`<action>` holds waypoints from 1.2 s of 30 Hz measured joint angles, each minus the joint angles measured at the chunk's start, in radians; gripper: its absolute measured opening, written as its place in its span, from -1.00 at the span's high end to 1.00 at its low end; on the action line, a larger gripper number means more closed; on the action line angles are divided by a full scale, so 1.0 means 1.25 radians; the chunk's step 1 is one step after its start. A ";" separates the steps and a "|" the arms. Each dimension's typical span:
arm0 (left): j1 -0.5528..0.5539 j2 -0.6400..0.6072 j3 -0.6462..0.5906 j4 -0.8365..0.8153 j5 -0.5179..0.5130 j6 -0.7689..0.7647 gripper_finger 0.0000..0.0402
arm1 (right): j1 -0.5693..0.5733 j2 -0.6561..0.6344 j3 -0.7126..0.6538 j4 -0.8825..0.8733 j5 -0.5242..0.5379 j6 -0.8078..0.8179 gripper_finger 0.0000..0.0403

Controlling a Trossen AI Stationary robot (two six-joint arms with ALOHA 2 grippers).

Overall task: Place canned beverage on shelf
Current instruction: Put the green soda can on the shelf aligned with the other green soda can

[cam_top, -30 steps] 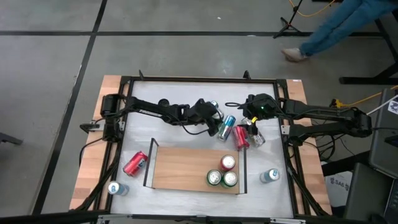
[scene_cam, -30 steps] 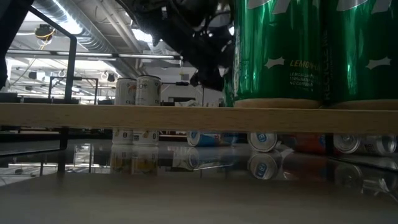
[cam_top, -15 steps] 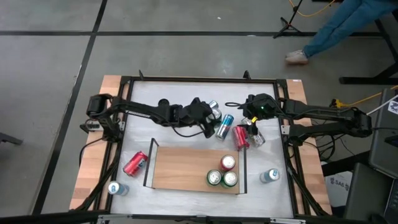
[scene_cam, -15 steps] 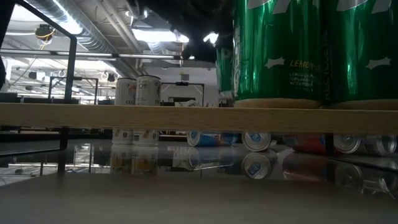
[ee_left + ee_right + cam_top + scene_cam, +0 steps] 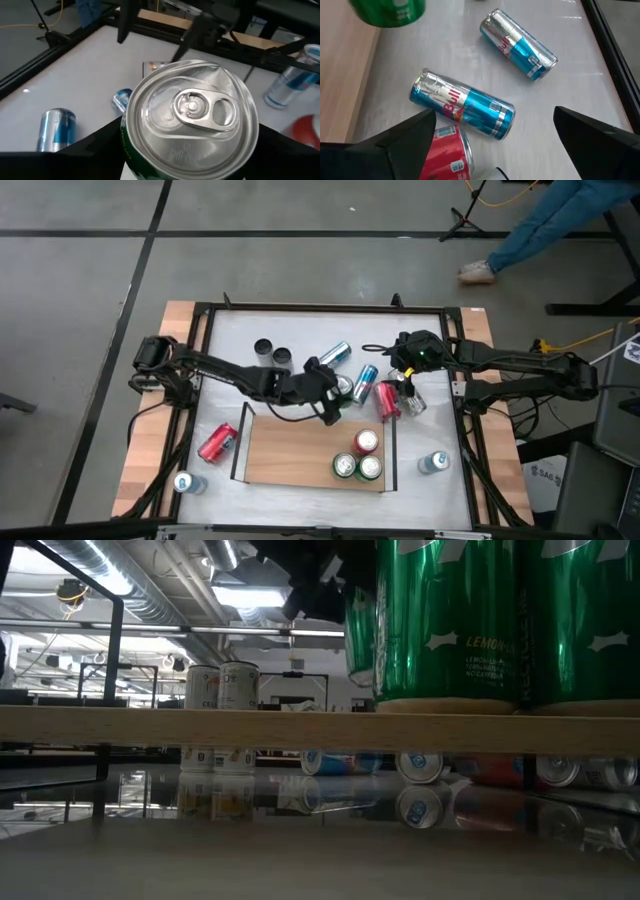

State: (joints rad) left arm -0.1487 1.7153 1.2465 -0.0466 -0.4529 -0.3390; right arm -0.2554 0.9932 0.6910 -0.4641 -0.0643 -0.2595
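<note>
Here, "Red Bull" cans [image 5: 461, 109], "LEMON" green cans [image 5: 445, 625]

Three cans stand on the shelf [image 5: 290, 455]; about nine more cans are off it, one held.

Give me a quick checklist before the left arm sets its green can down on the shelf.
1. Grip: left gripper shut on green can, upright: ok.
2. Position: can at the back edge of the shelf, whether fully over the board: cannot tell.
3. Free space: left part of the board bare; three cans stand at its right end: ok.
4. Right gripper open, off the shelf, over a lying red can: ok.
5. Height above board: can still clear above it.
</note>
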 joint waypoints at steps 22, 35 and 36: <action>-0.280 0.000 0.000 -0.213 -0.195 -0.285 -0.42 | 0.000 0.000 0.000 0.000 0.000 0.000 -0.96; -0.388 0.000 0.000 -0.219 -0.213 -0.311 -0.42 | 0.000 0.000 0.000 0.000 0.000 0.000 -0.96; -0.391 0.001 0.000 -0.219 -0.214 -0.311 -0.42 | 0.000 0.000 0.000 0.000 0.000 0.000 -0.96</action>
State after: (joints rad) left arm -0.6369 1.7169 1.2469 -0.3200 -0.7203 -0.7273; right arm -0.2556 0.9932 0.6910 -0.4644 -0.0643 -0.2594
